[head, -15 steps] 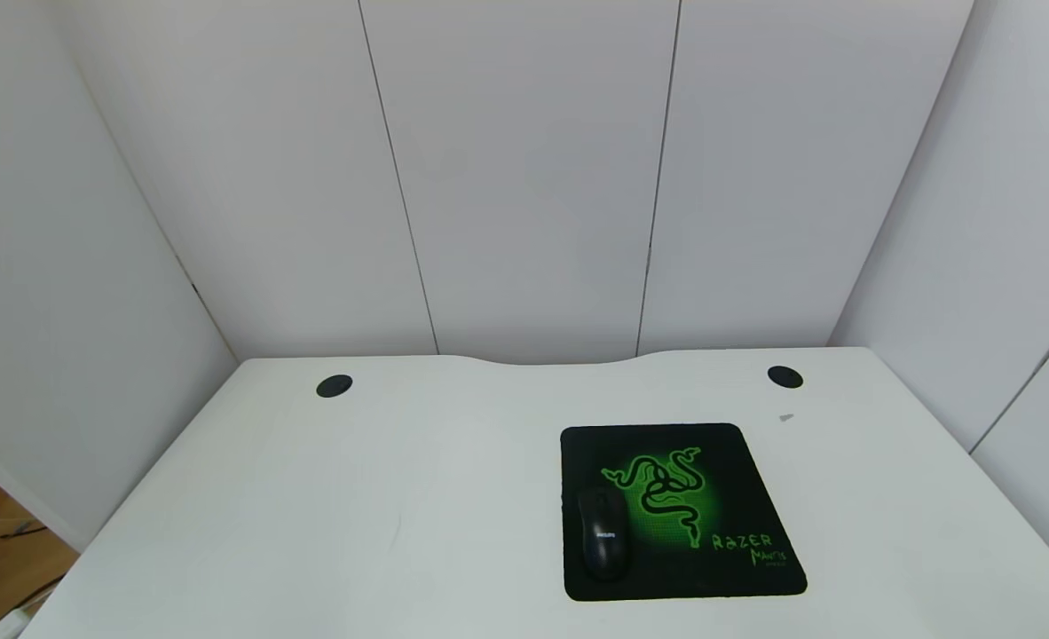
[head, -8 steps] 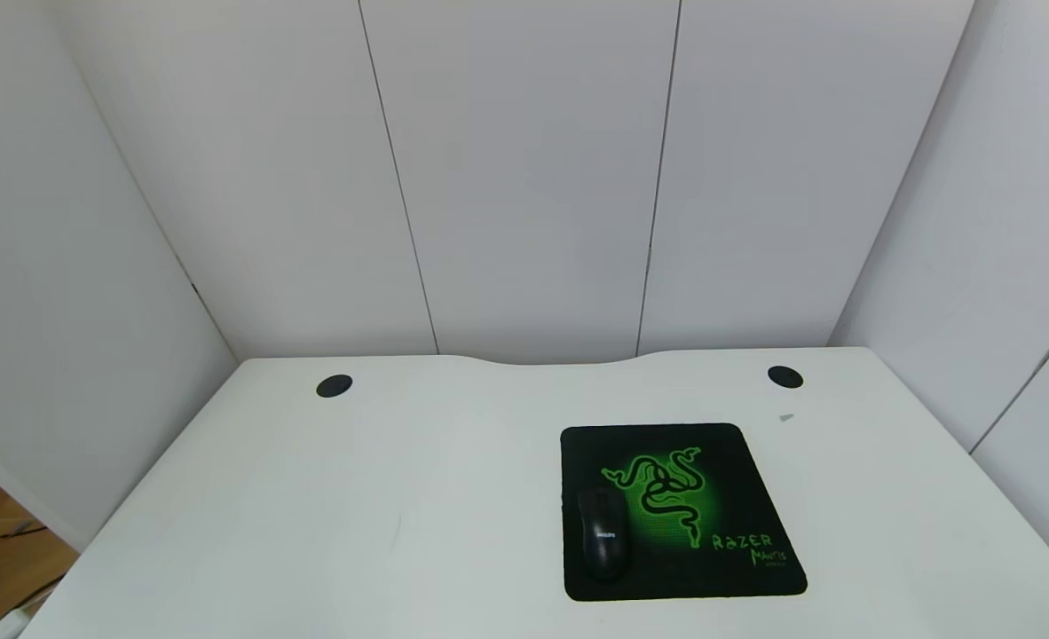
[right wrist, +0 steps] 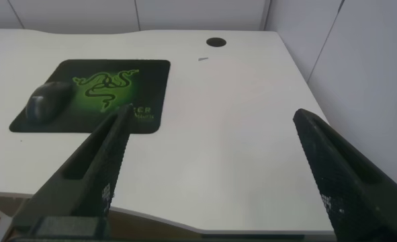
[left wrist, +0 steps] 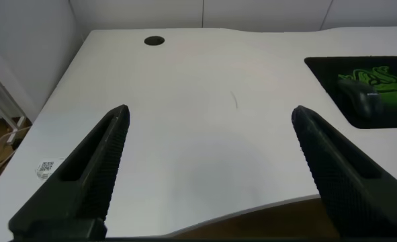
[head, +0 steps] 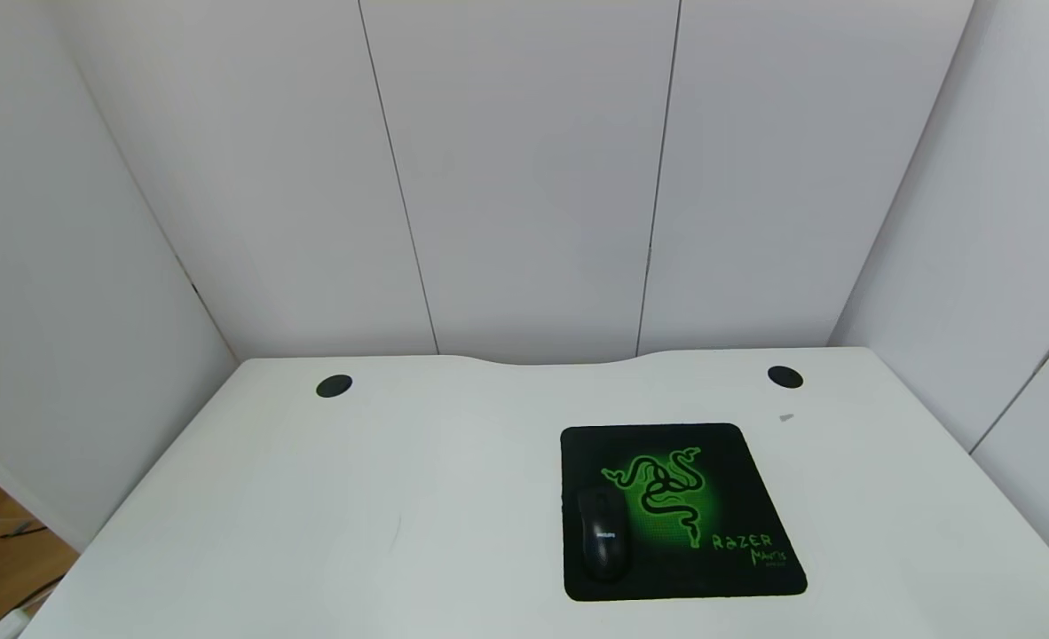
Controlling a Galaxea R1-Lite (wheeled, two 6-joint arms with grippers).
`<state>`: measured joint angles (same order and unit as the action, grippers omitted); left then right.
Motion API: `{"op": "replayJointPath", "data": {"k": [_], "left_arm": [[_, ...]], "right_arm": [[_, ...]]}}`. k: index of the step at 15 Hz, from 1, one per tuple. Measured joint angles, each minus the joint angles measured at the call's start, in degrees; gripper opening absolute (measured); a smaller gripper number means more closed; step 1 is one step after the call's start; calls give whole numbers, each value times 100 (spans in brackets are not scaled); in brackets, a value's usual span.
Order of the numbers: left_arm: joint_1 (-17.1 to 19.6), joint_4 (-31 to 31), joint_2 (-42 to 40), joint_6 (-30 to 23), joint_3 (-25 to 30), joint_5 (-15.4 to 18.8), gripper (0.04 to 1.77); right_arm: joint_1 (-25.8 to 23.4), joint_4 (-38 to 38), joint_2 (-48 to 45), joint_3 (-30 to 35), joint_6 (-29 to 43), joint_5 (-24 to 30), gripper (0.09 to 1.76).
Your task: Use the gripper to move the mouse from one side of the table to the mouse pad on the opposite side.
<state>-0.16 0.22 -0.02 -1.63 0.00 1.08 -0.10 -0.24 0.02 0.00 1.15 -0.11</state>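
The black mouse (head: pixel 603 535) lies on the left part of the black mouse pad (head: pixel 720 461) with the green snake logo, on the right half of the white table (head: pixel 400 497). Both also show in the left wrist view, mouse (left wrist: pixel 361 95) on pad (left wrist: pixel 329 67), and in the right wrist view, mouse (right wrist: pixel 47 102) on pad (right wrist: pixel 148 101). My left gripper (left wrist: pixel 210 114) is open and empty over the table's near left edge. My right gripper (right wrist: pixel 211 117) is open and empty over the near right edge. Neither arm shows in the head view.
Two round black cable holes sit at the back, left (head: pixel 334 386) and right (head: pixel 784 376). A small grey fleck (head: pixel 786 417) lies near the right hole. White panel walls close the table in at the back and sides. A faint dark mark (left wrist: pixel 234 99) is on the table's middle.
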Motion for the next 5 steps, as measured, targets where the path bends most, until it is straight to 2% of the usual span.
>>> {"op": "replayJointPath", "data": {"k": [5], "left_arm": [[0,2,0,-41,-7,-20,172]], "right_arm": [[0,0,0,0,-2,0,171]]}}
